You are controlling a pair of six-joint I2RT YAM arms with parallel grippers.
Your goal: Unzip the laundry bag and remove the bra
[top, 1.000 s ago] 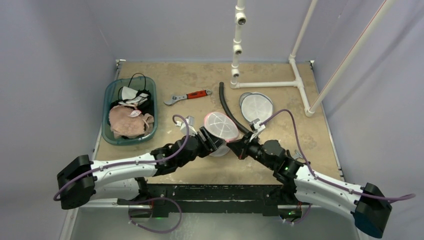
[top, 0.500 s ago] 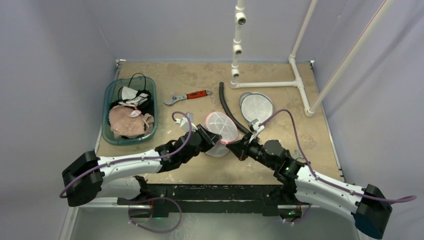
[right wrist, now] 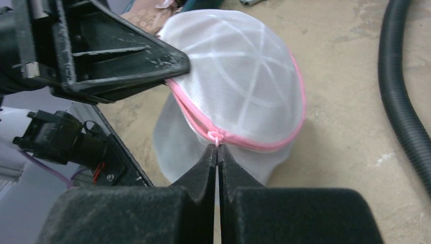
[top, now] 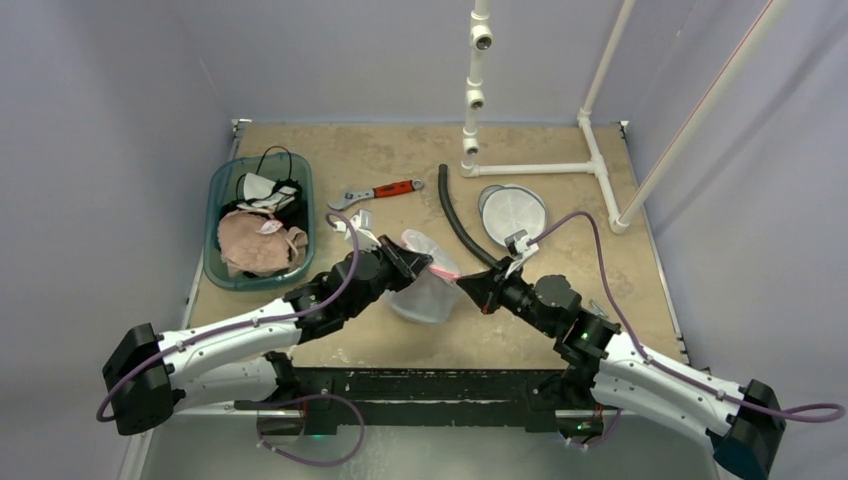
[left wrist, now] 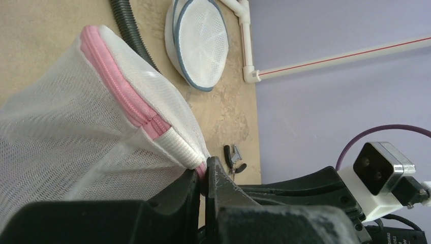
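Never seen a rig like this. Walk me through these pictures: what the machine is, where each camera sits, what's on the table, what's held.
Two robot arms are bolted at the near edge of the table. The wide picture looks down from above; the other two come from wrist cameras. The left arm has its jaws pinched on one end of a pink-zipped mesh laundry bag; the right arm has its jaws shut on the zipper pull. Also there: a blue-trimmed mesh bag, a black hose, a red-handled wrench, a green tub of clothes, a white pipe frame.

Small white printed text on a black part of the arm — nothing else readable.
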